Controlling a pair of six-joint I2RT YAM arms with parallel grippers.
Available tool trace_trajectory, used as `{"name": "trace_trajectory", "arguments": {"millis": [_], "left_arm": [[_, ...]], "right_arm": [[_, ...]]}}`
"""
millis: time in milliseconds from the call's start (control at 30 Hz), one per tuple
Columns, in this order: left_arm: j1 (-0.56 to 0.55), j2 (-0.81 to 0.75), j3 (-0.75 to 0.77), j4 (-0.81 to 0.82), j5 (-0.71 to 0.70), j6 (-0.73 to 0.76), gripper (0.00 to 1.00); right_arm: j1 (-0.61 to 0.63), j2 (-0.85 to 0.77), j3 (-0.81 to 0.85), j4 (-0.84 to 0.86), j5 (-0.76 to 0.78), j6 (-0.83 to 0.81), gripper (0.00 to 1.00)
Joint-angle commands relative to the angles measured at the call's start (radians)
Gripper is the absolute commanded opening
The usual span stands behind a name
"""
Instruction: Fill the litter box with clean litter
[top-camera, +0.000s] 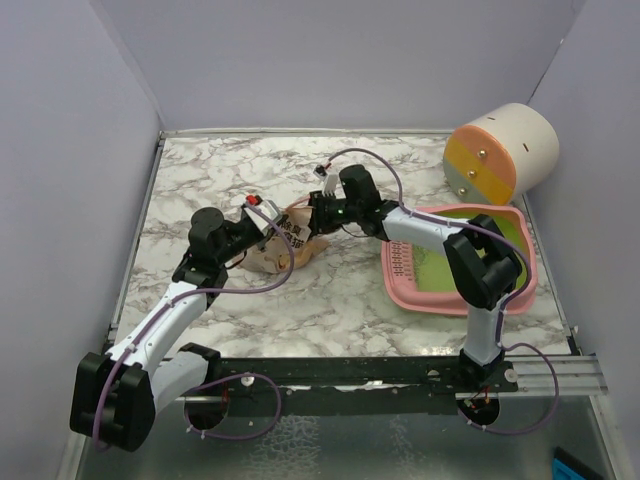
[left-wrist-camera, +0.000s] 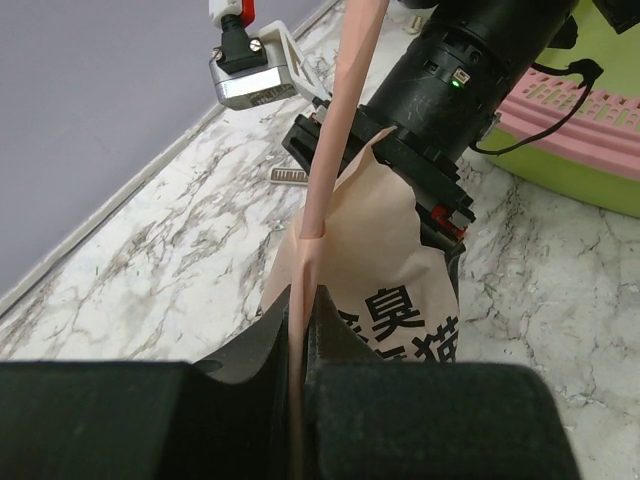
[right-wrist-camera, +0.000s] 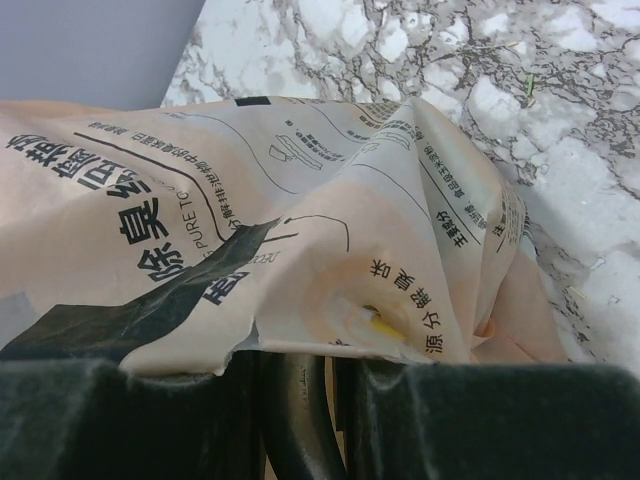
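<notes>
A tan printed bag (top-camera: 288, 250) lies on the marble table between both grippers. My left gripper (top-camera: 262, 223) is shut on a thin edge of the bag (left-wrist-camera: 370, 240), which stands pinched between its fingers (left-wrist-camera: 297, 300). My right gripper (top-camera: 316, 211) is shut on the bag's torn edge from the other side, and the bag (right-wrist-camera: 300, 230) drapes over its jaws (right-wrist-camera: 335, 355). The litter box (top-camera: 430, 300), pink with a lime-green inside and a slotted strip (top-camera: 400, 262), sits to the right, partly under the right arm. Its rim also shows in the left wrist view (left-wrist-camera: 585, 95). No loose litter shows.
A cream, orange and yellow cylinder (top-camera: 502, 150) lies at the back right, behind the litter box. Purple walls close the table at the back and both sides. A small grey slotted piece (left-wrist-camera: 290, 175) lies on the marble beyond the bag.
</notes>
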Motion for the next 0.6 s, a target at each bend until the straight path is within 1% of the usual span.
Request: {"name": "trace_trajectory", "arguments": {"millis": [0,367,567], "left_arm": [[0.003,-0.026,0.006,0.079,0.003,0.012,0.0],[0.004,-0.055,-0.003,0.055,-0.029,0.052,0.0],[0.004,-0.078,-0.01,0.045,-0.052,0.074,0.0]], "right_arm": [[-0.027,0.025,-0.096,-0.005,-0.202,0.148,0.01],[-0.078,-0.008,-0.163,0.165,-0.27,0.251,0.01],[-0.116,-0.048,-0.169,0.143,-0.264,0.245,0.01]]}}
